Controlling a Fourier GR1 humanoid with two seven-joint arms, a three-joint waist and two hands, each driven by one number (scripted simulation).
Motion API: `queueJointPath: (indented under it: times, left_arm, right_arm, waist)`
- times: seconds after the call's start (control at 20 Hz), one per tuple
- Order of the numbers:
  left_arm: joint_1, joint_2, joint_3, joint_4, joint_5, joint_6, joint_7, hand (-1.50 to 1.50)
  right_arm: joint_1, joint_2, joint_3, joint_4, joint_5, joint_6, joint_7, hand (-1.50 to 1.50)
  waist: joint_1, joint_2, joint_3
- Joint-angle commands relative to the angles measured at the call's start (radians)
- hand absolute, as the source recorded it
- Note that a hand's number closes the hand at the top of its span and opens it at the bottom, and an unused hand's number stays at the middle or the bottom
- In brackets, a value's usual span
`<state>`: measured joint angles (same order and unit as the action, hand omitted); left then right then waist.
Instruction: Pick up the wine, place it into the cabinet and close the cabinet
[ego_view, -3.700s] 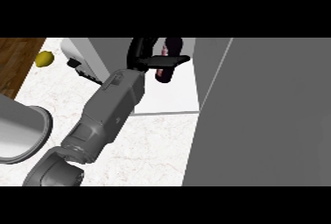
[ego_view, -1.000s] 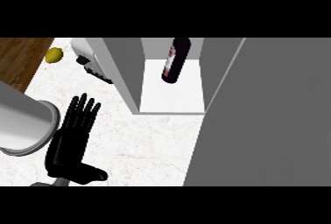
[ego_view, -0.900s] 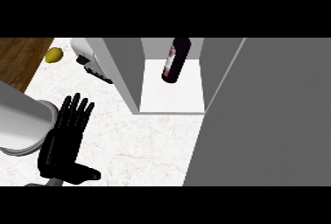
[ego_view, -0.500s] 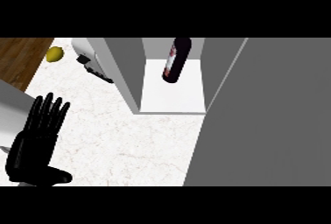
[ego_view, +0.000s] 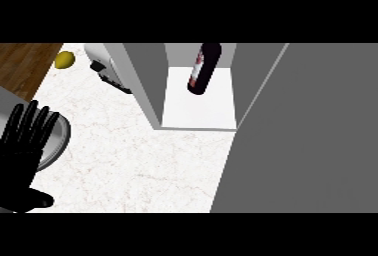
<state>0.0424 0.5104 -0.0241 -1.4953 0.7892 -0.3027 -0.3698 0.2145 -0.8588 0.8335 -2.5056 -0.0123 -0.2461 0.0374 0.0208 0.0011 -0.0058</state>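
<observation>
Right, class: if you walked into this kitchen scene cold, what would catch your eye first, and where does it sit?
First, the dark glass wine bottle with its red-and-white label, standing upright on the white floor of the open grey cabinet at top centre. Next, the black left hand at the left edge, fingers straight, holding nothing, over the white marble counter. A small yellow fruit lies at top left.

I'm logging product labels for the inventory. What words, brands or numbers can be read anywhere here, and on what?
None can be read.
Wine bottle in the open cabinet: it carries a red and white label, but its print is too blurred to read.
Nothing else shows any lettering.
</observation>
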Motion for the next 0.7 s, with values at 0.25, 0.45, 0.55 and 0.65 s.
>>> queueJointPath:
  times: [0.25,0.45,0.55,0.65]
  left_arm:
    - [-0.042,0.008,0.018,0.009,0.016,-0.008,0.022,-1.50]
    - [-0.032,0.034,0.034,0.039,0.028,-0.065,0.018,-1.50]
    - [-0.044,0.023,0.021,0.037,0.015,-0.049,0.024,-1.50]
    - [-0.048,0.055,0.056,0.046,0.054,-0.091,0.029,-1.50]
  right_arm:
    - [-0.145,0.222,0.073,-0.066,-0.070,0.003,0.141,1.50]
    - [-0.181,0.247,0.022,-0.077,-0.094,0.005,0.180,1.50]
    - [-0.195,0.276,0.033,-0.047,-0.103,0.013,0.197,1.50]
    - [-0.256,0.298,-0.020,-0.027,-0.121,0.020,0.238,1.50]
  waist:
    - [0.031,0.008,-0.001]
    - [0.046,0.011,-0.004]
    - [0.048,0.011,-0.004]
    - [0.062,0.013,-0.004]
